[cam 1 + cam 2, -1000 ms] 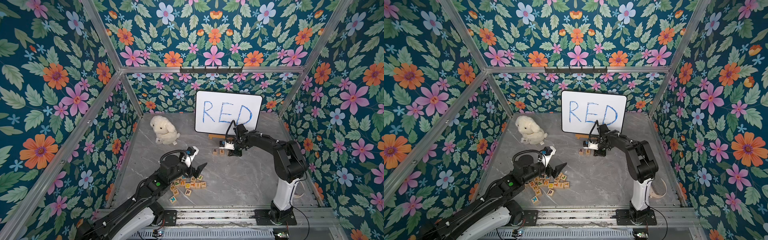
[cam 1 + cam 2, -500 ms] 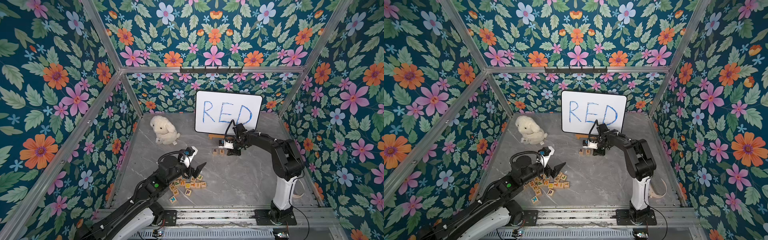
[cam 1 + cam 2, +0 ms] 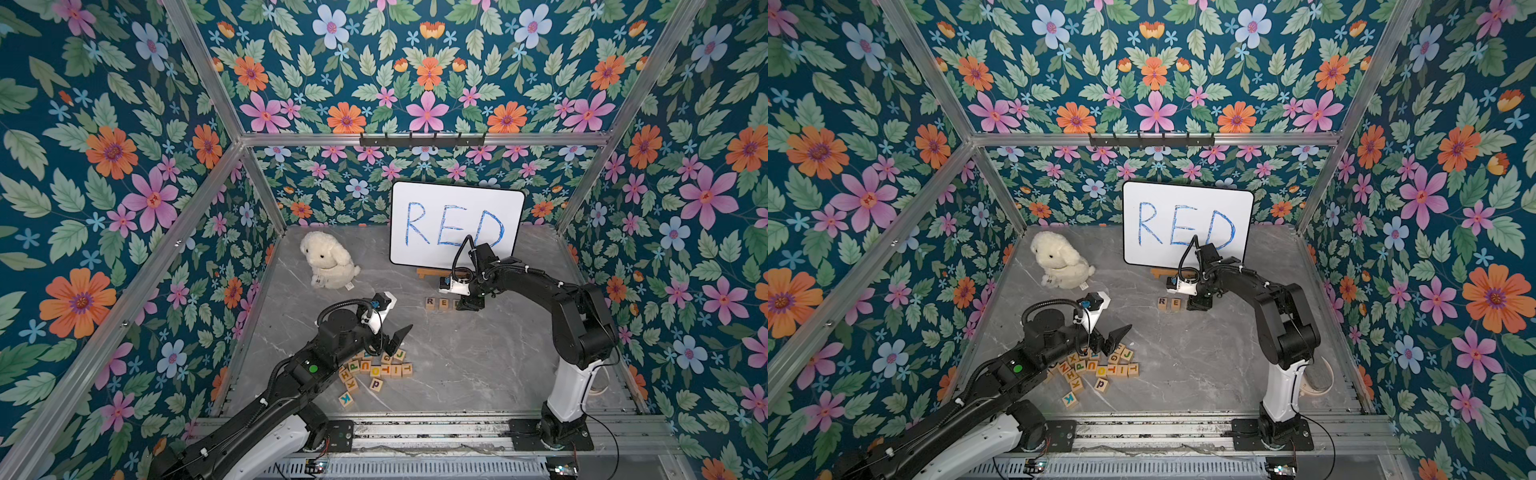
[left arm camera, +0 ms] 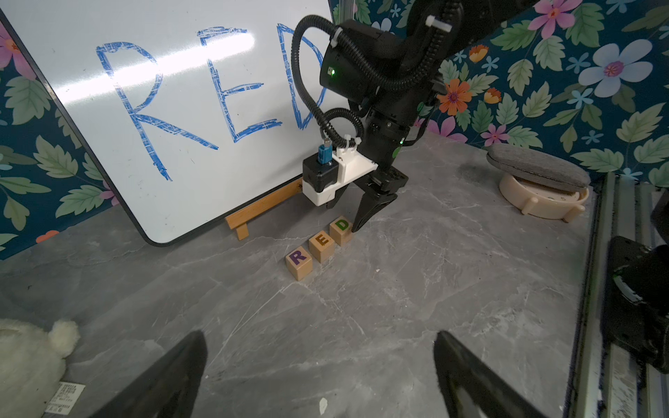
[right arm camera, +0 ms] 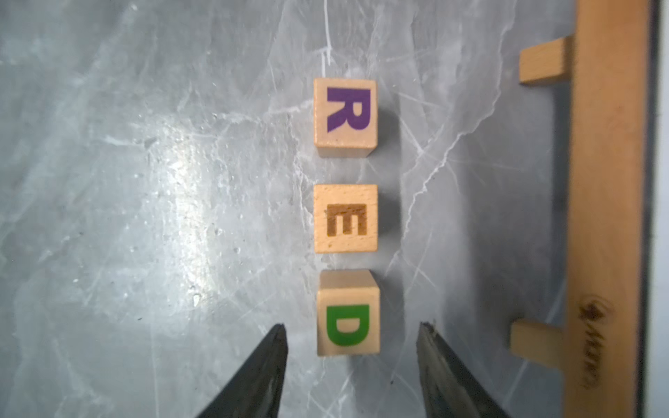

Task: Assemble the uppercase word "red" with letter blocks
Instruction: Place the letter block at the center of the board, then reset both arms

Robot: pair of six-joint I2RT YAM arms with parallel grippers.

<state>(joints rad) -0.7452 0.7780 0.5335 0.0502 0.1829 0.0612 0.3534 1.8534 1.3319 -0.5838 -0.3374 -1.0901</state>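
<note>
Three letter blocks stand in a row on the grey table: purple R [image 5: 345, 114], brown E [image 5: 345, 219] and green D [image 5: 348, 318], with small gaps between them. My right gripper [image 5: 352, 326] is open, one finger on each side of the D block, neither touching it. In both top views the row [image 3: 437, 303] [image 3: 1169, 303] lies in front of the whiteboard, with the right gripper [image 3: 468, 305] low at its right end. My left gripper [image 4: 318, 334] is wide open and empty, hovering over the loose block pile [image 3: 374, 370].
A white board [image 3: 457, 224] with blue RED leans on a wooden easel [image 5: 608, 181] just behind the row. A white plush sheep [image 3: 328, 262] sits at the back left. A grey eraser on a round beige stand [image 4: 539, 181] rests near the right wall.
My right gripper's jaws have spread apart and let go of the D block, which stays on the table. The left arm has barely moved.
</note>
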